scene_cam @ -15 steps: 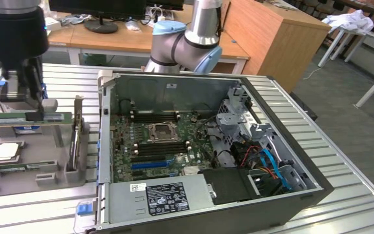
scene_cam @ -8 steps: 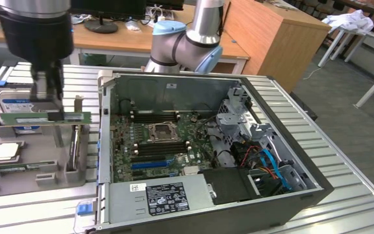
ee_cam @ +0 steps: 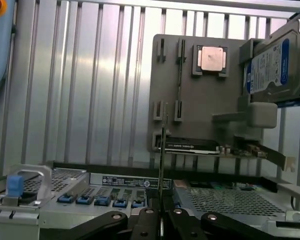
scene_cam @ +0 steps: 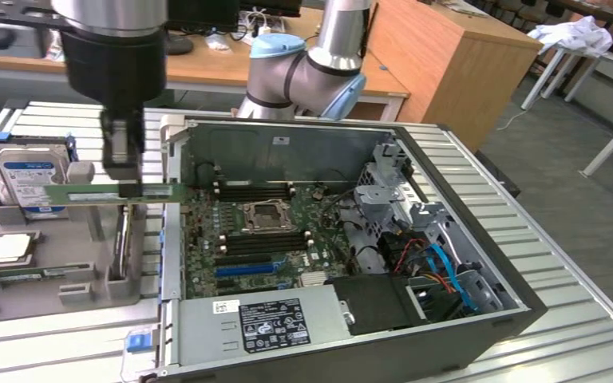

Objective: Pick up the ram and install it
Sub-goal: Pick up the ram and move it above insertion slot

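The ram (scene_cam: pixel 115 194) is a long green stick, held level just above the grey holder tray (scene_cam: pixel 77 275), to the exterior view's left of the open computer case (scene_cam: pixel 392 239). My gripper (scene_cam: pixel 124 163) comes straight down from above and is shut on the stick near its middle. One end of the ram reaches the case's left wall. In the wrist view the ram (ee_cam: pixel 162 150) shows edge-on as a thin line running out from between my black fingers (ee_cam: pixel 145 225), with the tray (ee_cam: pixel 200 100) beyond it. The black memory slots (scene_cam: pixel 251 191) lie on the motherboard inside the case.
A silver-and-blue hard drive (scene_cam: pixel 28 171) stands at the tray's back, and a processor chip (scene_cam: pixel 9 247) lies in front of it. Inside the case are blue slots (scene_cam: pixel 245 269), a processor socket (scene_cam: pixel 267 215), a power supply (scene_cam: pixel 269 323) and blue cables (scene_cam: pixel 445 267). The arm's base (scene_cam: pixel 306 72) stands behind the case.
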`<control>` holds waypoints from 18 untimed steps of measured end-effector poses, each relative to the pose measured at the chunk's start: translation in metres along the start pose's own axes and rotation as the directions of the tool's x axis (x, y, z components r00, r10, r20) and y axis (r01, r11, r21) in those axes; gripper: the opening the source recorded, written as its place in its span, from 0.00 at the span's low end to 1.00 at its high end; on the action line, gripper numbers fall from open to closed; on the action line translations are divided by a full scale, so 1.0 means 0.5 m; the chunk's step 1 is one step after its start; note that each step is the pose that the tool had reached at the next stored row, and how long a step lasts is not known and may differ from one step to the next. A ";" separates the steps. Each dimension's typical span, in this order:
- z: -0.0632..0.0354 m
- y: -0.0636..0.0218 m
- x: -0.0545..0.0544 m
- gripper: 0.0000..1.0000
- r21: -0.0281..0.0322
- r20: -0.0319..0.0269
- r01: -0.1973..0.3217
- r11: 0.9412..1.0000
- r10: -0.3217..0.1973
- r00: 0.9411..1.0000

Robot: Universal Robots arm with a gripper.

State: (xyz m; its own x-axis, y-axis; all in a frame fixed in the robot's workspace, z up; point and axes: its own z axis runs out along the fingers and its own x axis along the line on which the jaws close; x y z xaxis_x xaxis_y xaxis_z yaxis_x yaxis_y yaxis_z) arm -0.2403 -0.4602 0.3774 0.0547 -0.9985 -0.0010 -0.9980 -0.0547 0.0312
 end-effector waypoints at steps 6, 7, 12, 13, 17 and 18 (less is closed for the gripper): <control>-0.001 -0.055 0.003 0.13 0.000 0.000 0.000 1.000 0.000 1.000; -0.001 -0.064 0.003 0.13 0.000 0.000 0.000 1.000 0.000 1.000; -0.002 -0.109 0.006 0.13 0.000 0.000 0.000 1.000 0.000 1.000; -0.002 -0.118 0.006 0.13 0.000 0.000 0.000 1.000 0.000 1.000; -0.002 -0.154 0.008 0.13 0.000 0.000 0.000 1.000 0.000 1.000; -0.003 -0.163 0.009 0.13 0.000 0.000 0.000 1.000 0.000 1.000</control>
State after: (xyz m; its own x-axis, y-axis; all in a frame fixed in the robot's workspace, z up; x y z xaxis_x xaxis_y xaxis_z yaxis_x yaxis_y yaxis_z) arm -0.1585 -0.4602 0.3762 0.0547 -0.9985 -0.0009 -0.9980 -0.0547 0.0312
